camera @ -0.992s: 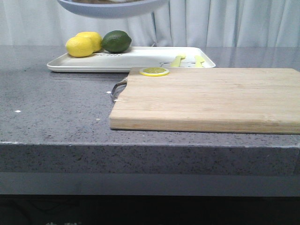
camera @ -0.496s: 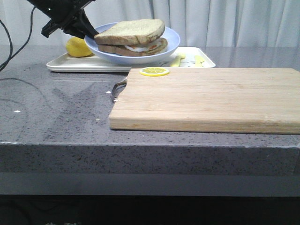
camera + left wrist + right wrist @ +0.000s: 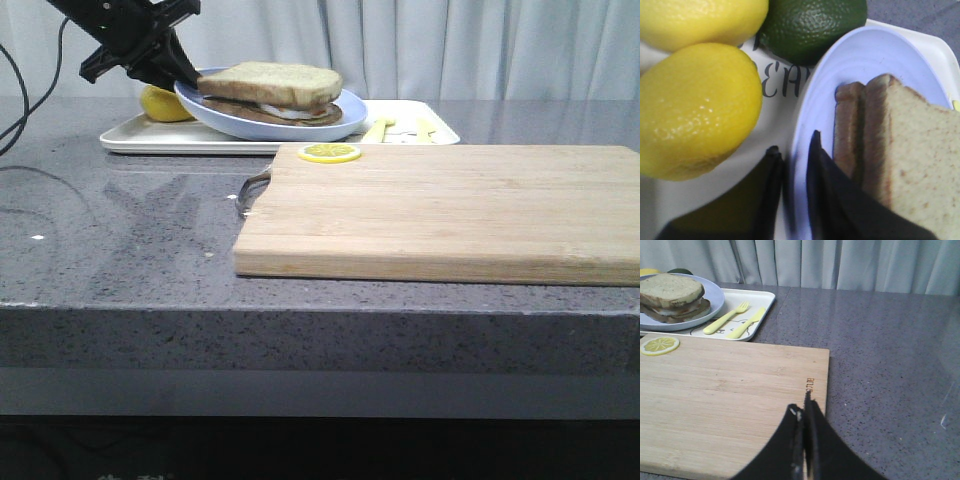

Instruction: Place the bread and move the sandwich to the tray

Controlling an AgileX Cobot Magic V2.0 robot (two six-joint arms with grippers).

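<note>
The sandwich [image 3: 270, 92] lies on the light-blue plate [image 3: 300, 124], its thick top bread [image 3: 265, 76] over the egg layer. My left gripper [image 3: 185, 75] is opening at the plate's left rim, one finger above and one below, as the left wrist view shows [image 3: 794, 142]. The plate tilts, its left side raised, low over the white tray [image 3: 200, 140]; I cannot tell whether it touches. The bread's crust [image 3: 875, 130] sits close by the fingers. My right gripper [image 3: 801, 405] is shut and empty above the cutting board [image 3: 730, 390], outside the front view.
Two lemons [image 3: 695, 110] and a lime [image 3: 810, 25] sit on the tray's left end beside the plate. A yellow fork [image 3: 727, 317] and knife [image 3: 747, 322] lie on its right end. A lemon slice [image 3: 329, 153] rests on the cutting board's [image 3: 450, 210] far left corner.
The plate with the sandwich came down from the top of the view with my left gripper. It is now lower and more tilted over the tray, hiding the lime.
</note>
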